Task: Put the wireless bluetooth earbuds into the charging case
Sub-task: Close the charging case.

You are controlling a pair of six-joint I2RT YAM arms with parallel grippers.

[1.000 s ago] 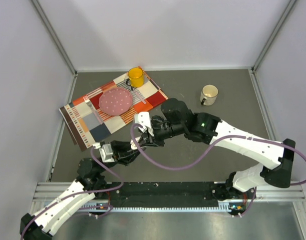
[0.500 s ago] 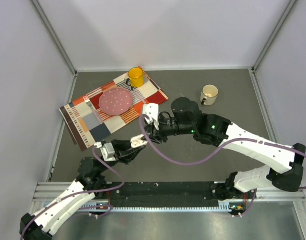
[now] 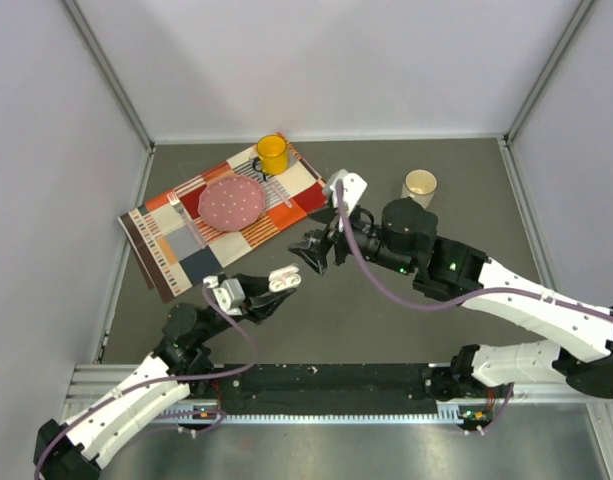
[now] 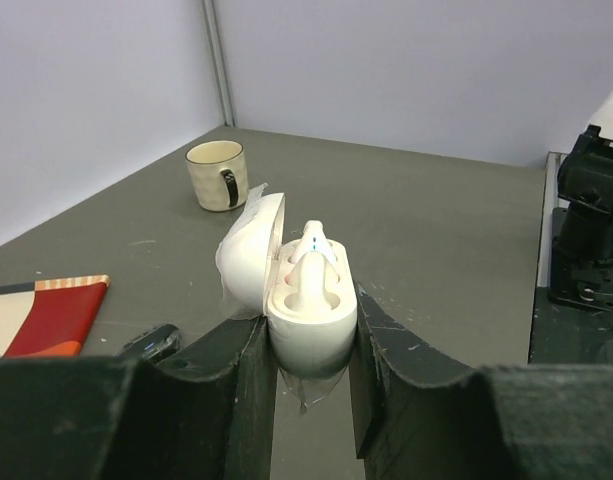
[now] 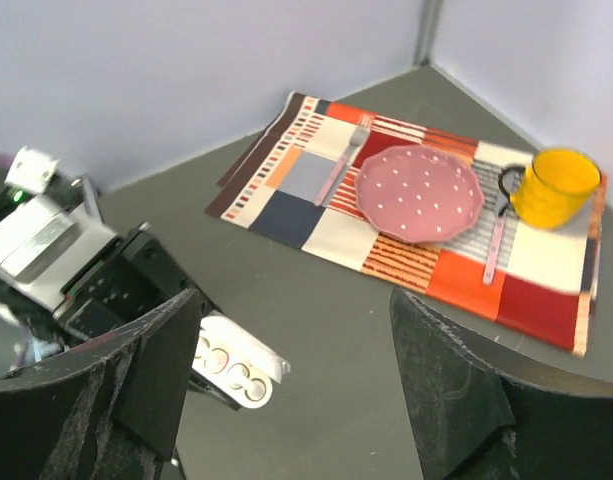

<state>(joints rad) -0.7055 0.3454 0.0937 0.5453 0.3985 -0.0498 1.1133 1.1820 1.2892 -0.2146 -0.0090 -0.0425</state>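
Note:
The white charging case has its lid open, and my left gripper is shut on its base well above the table. In the left wrist view the case sits squeezed between both fingers, and a white earbud stands in it. My right gripper hovers a short way to the right of the case, open and empty. From the right wrist view the case lies below and left of the right gripper, and its wells face up.
A patchwork placemat at the back left carries a pink plate, a yellow mug and forks. A cream mug stands at the back right. A small dark object lies near the placemat corner.
My right gripper has drawn back from the case, up and to the right, and opened wide. The left gripper still holds the case, and has barely moved.

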